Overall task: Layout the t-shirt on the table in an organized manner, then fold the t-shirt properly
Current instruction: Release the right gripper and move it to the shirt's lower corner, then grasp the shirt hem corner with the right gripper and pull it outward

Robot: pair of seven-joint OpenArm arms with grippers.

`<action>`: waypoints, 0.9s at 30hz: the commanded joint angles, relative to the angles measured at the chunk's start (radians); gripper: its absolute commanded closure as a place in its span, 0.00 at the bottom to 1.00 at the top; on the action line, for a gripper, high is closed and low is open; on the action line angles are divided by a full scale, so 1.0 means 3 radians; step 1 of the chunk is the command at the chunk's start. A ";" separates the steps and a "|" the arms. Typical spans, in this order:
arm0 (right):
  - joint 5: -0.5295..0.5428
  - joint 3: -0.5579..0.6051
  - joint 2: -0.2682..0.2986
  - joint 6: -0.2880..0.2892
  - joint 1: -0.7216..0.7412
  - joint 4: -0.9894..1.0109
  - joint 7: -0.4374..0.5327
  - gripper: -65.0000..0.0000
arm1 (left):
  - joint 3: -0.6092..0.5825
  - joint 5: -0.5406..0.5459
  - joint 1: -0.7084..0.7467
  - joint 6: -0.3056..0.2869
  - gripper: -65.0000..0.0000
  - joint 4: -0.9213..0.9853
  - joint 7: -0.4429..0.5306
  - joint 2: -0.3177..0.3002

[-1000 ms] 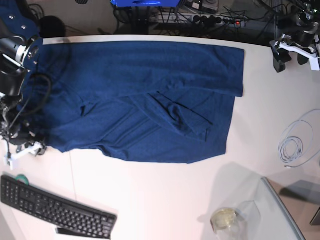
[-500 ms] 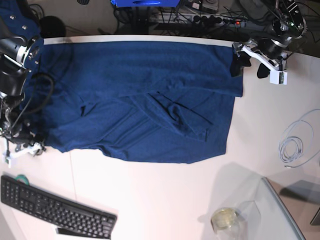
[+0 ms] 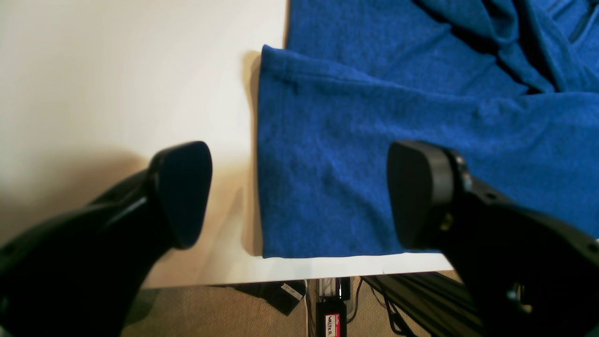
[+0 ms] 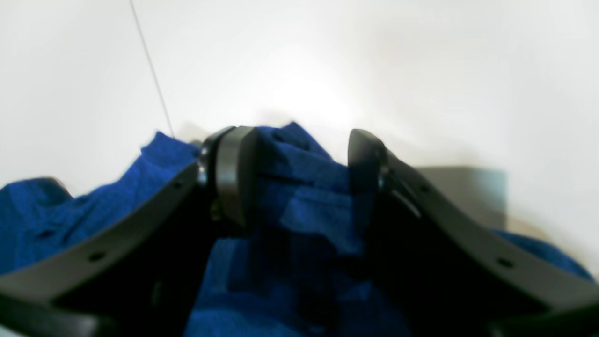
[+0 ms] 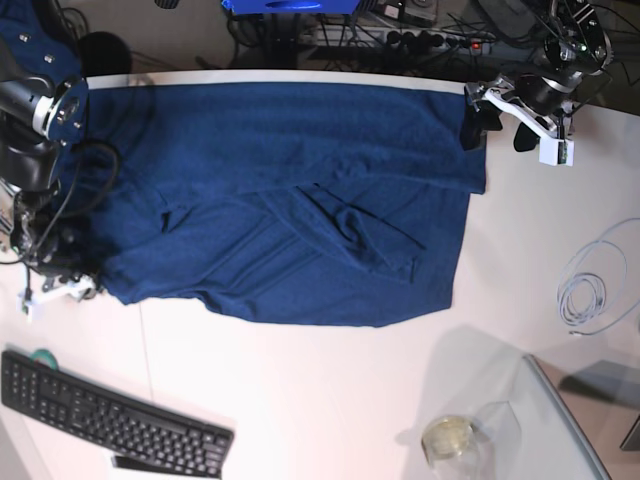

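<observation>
The dark navy t-shirt [image 5: 290, 200] lies spread over the white table [image 5: 330, 400], with creased folds bunched near its middle. My left gripper [image 5: 497, 133] hovers at the shirt's far right corner. In the left wrist view it [image 3: 299, 194] is open wide: one finger is over bare table [image 3: 117, 70] and the other over the t-shirt [image 3: 374, 164], close to the table edge. My right gripper [image 5: 62, 280] is at the shirt's near left corner. In the right wrist view it [image 4: 299, 175] is closing, its fingers straddling a raised bunch of t-shirt [image 4: 299, 210].
A black keyboard [image 5: 110, 420] lies at the near left. A coiled white cable [image 5: 590, 285] sits at the right. A glass panel [image 5: 560, 420] and a small jar [image 5: 450, 437] stand at the near right. A power strip with cables [image 5: 400, 40] runs beyond the far edge.
My left arm swung in from the far right to the shirt's far right corner, then held. My right gripper shifted slightly at the left corner and its jaws stayed as far apart.
</observation>
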State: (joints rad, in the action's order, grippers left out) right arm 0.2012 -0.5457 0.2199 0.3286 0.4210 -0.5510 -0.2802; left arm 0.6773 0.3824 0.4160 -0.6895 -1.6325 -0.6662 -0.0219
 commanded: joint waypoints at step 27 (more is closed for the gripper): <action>0.0032 -0.0004 -0.0337 0.0129 -0.0618 -0.2324 -0.0618 1.00 | 0.0005 0.0052 -0.0008 -0.0029 0.14 0.0043 0.0065 -0.0032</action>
State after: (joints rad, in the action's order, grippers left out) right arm 0.2008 -0.5457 0.1085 0.3588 0.2169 -1.2293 -0.4911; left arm 0.6746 0.3828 0.4126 -0.6895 -1.6032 -0.6662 -0.0200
